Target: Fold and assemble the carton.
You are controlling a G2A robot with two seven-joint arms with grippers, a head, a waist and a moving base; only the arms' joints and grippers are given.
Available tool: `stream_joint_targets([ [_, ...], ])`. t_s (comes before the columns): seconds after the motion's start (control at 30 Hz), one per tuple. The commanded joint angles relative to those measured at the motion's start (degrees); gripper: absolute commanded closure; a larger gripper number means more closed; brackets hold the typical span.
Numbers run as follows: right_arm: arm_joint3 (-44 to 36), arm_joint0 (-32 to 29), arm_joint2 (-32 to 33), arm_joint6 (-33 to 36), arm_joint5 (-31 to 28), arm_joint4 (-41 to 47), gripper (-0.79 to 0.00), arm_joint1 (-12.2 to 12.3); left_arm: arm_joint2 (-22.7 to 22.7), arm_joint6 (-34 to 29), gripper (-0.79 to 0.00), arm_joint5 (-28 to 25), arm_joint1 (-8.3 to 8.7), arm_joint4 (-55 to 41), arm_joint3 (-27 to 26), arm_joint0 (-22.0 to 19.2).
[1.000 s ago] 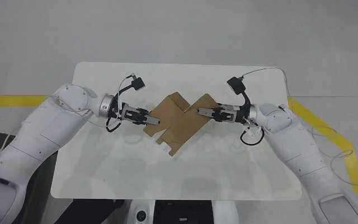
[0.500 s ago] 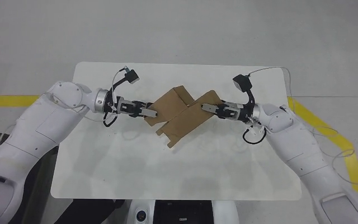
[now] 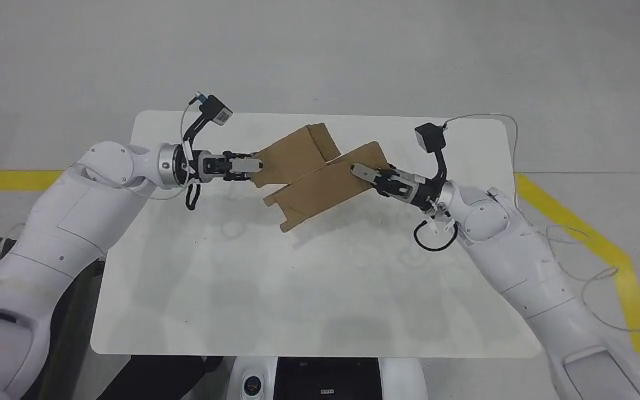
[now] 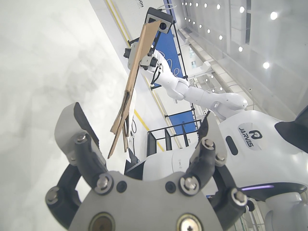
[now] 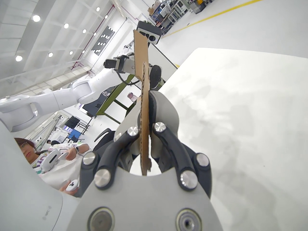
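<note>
– Carton [image 3: 318, 178] first: where is it?
– Over the far half of the table [image 3: 300, 300], stretched between the two grippers. Whether its lower edge touches the tabletop cannot be told.
– Who has hold of it?
– The right gripper [image 3: 362, 172] is clamped on one end. Its wrist view shows the sheet [image 5: 144, 111] edge-on, pinched between the two dark fingers [image 5: 154, 106]. The left gripper [image 3: 255, 163] is at the opposite end with its fingers spread wide, and its own view has the carton [image 4: 134, 73] standing just ahead of the gap [image 4: 142, 114], gripped by nothing there.
– What is the carton like?
– Brown corrugated board, still flat, with notched flaps along the near edge and a fold line across the middle. Seen from the side it is a thin double layer, the fluting plain on its cut edge.
– What about the surface under it?
– Smooth and white, matte, with rounded corners, faintly smudged grey in the wrist views.
– And the room?
– The floor is pale grey with a yellow line [image 3: 25, 180] running past the table on both sides. Round ceiling lights [image 4: 273, 15] dot a high white roof, and dark metal racks with blue panels [image 4: 166, 56] stand behind.
</note>
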Motion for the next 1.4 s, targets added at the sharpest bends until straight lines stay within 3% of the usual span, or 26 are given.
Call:
stream_joint_targets([
  [0.0, 0.0, 0.0, -0.1, -2.6, 1.3, -2.0, 0.0, -0.4, -0.4, 0.3, -0.785, -0.3, -0.25, 0.7, 0.4, 0.2],
  [0.37, 1.6, -0.1, 0.2, -9.3, 4.7, -7.6, 0.0, -1.9, -3.7, 0.4, -0.785, -0.4, -0.94, 0.8, 1.5, 1.9],
  [0.87, 2.4, -0.7, 0.7, -8.8, 4.5, -9.1, 0.0, -3.1, -8.6, 0.4, -0.785, -0.4, -1.03, 2.7, -1.0, 4.0],
  [1.37, 2.3, -0.9, 1.5, -7.8, 3.9, -9.3, 0.0, -4.1, -8.7, 0.8, -0.785, -0.7, -3.72, 3.7, 3.9, 3.2],
])
